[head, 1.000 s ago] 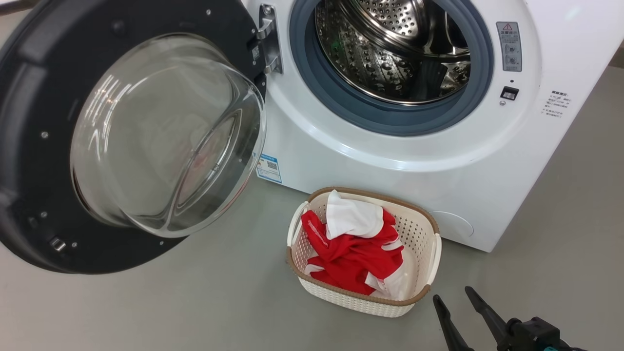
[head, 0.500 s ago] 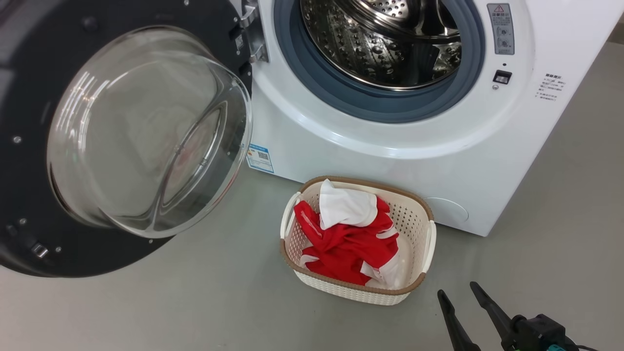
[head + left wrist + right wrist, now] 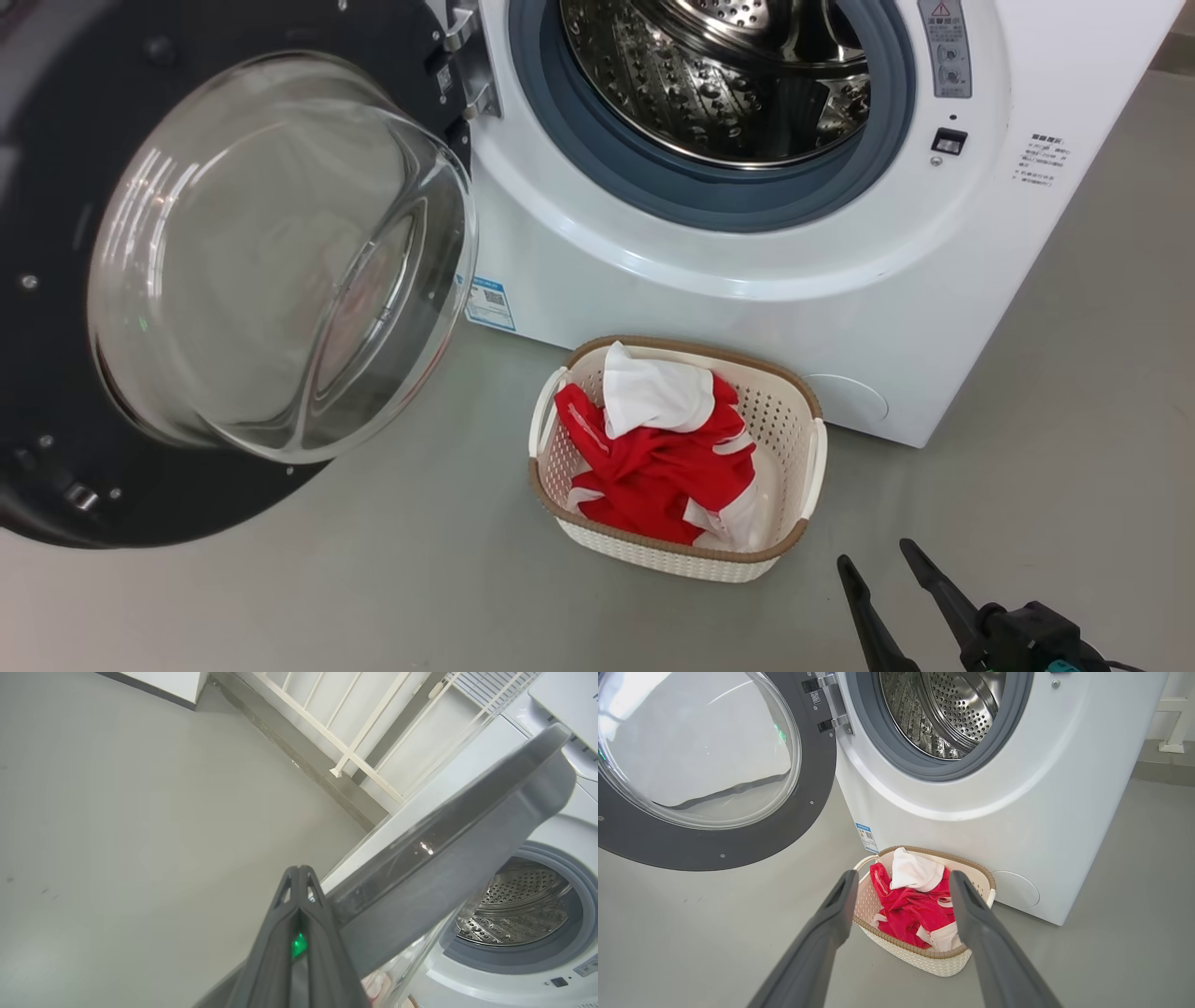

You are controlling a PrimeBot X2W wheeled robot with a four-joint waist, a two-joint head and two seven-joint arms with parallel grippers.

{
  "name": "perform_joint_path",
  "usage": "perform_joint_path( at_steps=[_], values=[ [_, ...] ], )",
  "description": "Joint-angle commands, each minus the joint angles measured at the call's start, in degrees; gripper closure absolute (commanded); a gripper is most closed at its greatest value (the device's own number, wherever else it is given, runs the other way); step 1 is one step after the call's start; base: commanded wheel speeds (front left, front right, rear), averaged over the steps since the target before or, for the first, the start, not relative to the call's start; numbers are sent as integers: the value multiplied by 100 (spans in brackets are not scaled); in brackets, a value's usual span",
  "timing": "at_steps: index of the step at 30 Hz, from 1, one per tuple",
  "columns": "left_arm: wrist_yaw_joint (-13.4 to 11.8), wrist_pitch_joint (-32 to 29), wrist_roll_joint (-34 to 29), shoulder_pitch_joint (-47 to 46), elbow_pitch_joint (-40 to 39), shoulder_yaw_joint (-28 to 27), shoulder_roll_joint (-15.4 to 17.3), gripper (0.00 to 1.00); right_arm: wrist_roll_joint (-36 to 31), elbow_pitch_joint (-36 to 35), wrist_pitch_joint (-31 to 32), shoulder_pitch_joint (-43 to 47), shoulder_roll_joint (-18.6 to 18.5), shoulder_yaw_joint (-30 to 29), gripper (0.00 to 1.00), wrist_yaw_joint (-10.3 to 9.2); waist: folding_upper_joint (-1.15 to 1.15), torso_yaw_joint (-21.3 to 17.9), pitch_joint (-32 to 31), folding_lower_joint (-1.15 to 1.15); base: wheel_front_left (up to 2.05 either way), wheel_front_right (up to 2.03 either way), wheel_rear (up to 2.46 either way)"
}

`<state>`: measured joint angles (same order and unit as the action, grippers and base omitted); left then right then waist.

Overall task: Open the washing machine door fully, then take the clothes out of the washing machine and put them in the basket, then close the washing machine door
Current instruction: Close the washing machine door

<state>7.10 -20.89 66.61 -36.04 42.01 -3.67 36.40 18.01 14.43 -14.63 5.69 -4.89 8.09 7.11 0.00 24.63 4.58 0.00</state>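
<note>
Two risks. Left gripper (image 3: 299,877), fingers together, at washing machine door (image 3: 448,854) rim, contact unclear: push may slip off. Right gripper (image 3: 875,553), fingers apart, empty, could nudge basket (image 3: 672,563).

Left gripper (image 3: 299,871) shut, right gripper (image 3: 874,553) spread.
Left: 2 fingers (image 3: 275,938) pressed flat together. Right: low at head view's lower right, 2 fingers angled up-left, well apart, empty.
</note>
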Motion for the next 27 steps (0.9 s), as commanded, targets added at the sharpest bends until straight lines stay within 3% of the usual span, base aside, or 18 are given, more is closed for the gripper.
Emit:
perform_joint_path(
  at_steps=[1,15,27],
  values=[
    [38,-134,140,82,-255,-5,359,100,-24,-145,-37,-89,-43,114,0,37,0,-7,-35,0,0,0,0],
    [38,-615,1304,870,-1660,767,779,100,-18,-203,-37,24,13,24,0,37,0,-102,-324,0,0,0,0],
    [38,-477,1716,1417,-3156,1343,1049,100,-78,-241,-37,59,61,-36,0,37,0,-475,-391,0,0,0,0]
  ],
)
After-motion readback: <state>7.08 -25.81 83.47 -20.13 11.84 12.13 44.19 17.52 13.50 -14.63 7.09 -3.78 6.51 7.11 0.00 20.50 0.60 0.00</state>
